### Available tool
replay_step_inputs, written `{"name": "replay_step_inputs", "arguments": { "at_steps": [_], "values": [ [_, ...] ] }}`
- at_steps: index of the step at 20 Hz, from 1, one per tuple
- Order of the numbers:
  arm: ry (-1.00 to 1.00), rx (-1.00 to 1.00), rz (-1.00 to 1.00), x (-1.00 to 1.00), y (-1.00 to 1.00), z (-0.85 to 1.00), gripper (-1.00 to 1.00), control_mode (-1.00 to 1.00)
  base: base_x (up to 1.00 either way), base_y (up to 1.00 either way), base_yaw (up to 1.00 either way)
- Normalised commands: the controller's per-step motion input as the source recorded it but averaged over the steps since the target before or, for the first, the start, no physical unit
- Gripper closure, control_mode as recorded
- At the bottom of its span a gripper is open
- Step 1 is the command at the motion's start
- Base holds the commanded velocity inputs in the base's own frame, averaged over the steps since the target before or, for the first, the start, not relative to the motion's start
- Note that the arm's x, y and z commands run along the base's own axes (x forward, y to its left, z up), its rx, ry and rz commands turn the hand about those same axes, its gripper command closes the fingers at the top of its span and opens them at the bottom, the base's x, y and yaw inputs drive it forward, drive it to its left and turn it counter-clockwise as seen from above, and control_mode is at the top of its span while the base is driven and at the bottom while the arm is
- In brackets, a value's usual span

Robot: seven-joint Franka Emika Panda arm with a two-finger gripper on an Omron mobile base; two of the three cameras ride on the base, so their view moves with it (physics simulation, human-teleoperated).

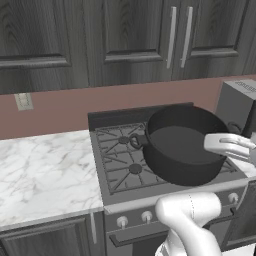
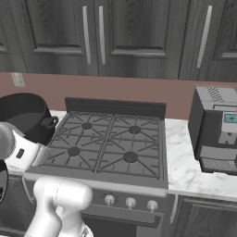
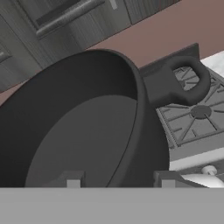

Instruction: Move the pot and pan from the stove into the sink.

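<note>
Two light grey fingers point(image 3: 117, 178) grip the rim of the dark grey cylindrical pot point(image 3: 83, 127), lifted in front of the gas stove point(image 2: 104, 143); carrying it to the sink comes next.

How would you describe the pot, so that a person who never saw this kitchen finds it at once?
Find the stove under the dark cabinets, between two marble counters. The pot hangs tilted in front of the stove, its rim between the gripper's fingers. It is the one deep, dark grey round vessel, with a small loop handle on its side.
</note>
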Motion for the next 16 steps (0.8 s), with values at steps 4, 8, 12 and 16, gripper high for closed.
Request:
{"name": "replay_step_inputs", "arguments": {
  "at_steps": [4,8,12,16],
  "values": [
    [-0.01,0.00,0.00,0.00,0.00,0.00,1.00,-1.00,0.00,0.00,0.00],
    [0.00,0.00,0.00,0.00,0.00,0.00,1.00,-1.00,0.00,0.00,0.00],
    [0.00,0.00,0.00,0.00,0.00,0.00,1.00,1.00,-0.15,0.00,0.00],
    [0.00,0.00,0.00,0.00,0.00,0.00,1.00,1.00,-0.60,0.00,0.00]
  ]
}}
